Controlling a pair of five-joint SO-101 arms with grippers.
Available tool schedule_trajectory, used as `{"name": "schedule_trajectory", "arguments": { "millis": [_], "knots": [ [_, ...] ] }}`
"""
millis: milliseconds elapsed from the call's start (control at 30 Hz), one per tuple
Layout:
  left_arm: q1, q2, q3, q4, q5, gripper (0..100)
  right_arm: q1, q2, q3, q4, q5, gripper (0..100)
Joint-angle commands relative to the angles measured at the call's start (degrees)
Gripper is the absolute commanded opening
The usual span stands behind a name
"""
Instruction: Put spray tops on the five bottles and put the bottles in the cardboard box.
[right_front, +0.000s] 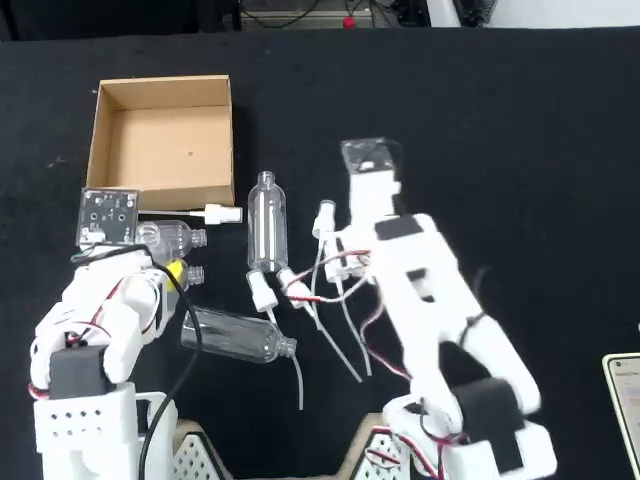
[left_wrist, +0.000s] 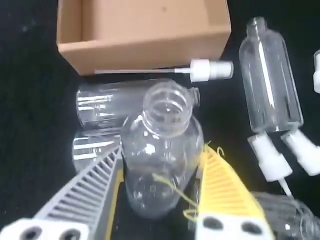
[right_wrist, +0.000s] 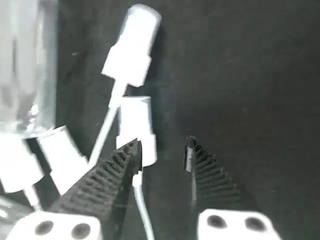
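I'm clamping an uncapped bottle (left_wrist: 165, 107) in the left gripper (left_wrist: 162, 150), neck free for a top, just near of the cardboard box (left_wrist: 145, 50); the right gripper (right_wrist: 162, 145) is hanging open, empty, beside a spray top (right_wrist: 136, 127).

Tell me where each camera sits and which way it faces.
High view: fixed above the table, looking down; left arm, right arm and cardboard box show.
Left wrist view: on the left wrist, looking along the left fingers, shut on a held bottle, toward the cardboard box.
Right wrist view: on the right wrist, looking down past the open right fingers at spray tops.
Shared: high and left wrist views both show the cardboard box and a lying bottle.
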Motion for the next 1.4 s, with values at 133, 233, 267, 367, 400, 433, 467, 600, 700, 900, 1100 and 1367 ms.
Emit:
{"name": "schedule_trajectory", "arguments": {
  "millis": [133, 233, 267, 367, 400, 433, 467, 600, 700, 900, 1100, 1367],
  "knots": [
    [-0.84, -0.26, -0.31, -1.32, 0.70, 17, -4.48, 1.54, -3.47, -0.79, -0.53, 24.0],
    [-0.92, -0.26, -0.31, -1.23, 0.70, 17, -3.52, 2.86, -2.86, -2.99, -0.53, 23.8],
    [-0.92, -0.35, -0.31, -1.23, 0.70, 17, -3.16, 3.56, -2.51, -4.04, -0.53, 23.3],
    [-0.84, -0.35, -0.75, -0.09, 0.70, 17, -2.37, 5.93, -2.07, -5.98, 2.20, 21.5],
    [-0.84, -0.35, -0.75, 0.09, 0.70, 17, -2.37, 6.81, -2.15, -5.98, 2.90, 21.4],
    [-0.84, -0.35, -0.84, 0.18, 0.70, 17, -2.55, 7.52, -2.24, -5.89, 3.34, 21.1],
    [-0.84, -0.62, -0.84, 0.18, 0.70, 17, -2.64, 8.13, -2.24, -5.63, 3.52, 21.1],
    [-0.84, -5.10, 0.31, 0.35, 0.70, 17, -0.97, 8.22, -2.33, -3.96, 3.43, 13.2],
    [-0.75, -10.90, 2.77, 0.35, 0.70, 17, 2.29, 6.20, -3.12, -1.49, 5.27, 4.1],
    [-0.40, -21.71, 6.81, 1.23, 0.44, 17, 11.16, 0.04, -9.54, 9.49, 16.18, 8.5],
    [-0.40, -23.03, 6.81, 2.20, 0.35, 17, 18.90, -0.75, -7.69, 11.52, 25.93, 9.7],
    [-0.40, -23.03, 6.90, 2.29, 0.35, 17, 15.65, 7.69, -6.55, 5.54, 25.93, 22.9]
  ]
}}
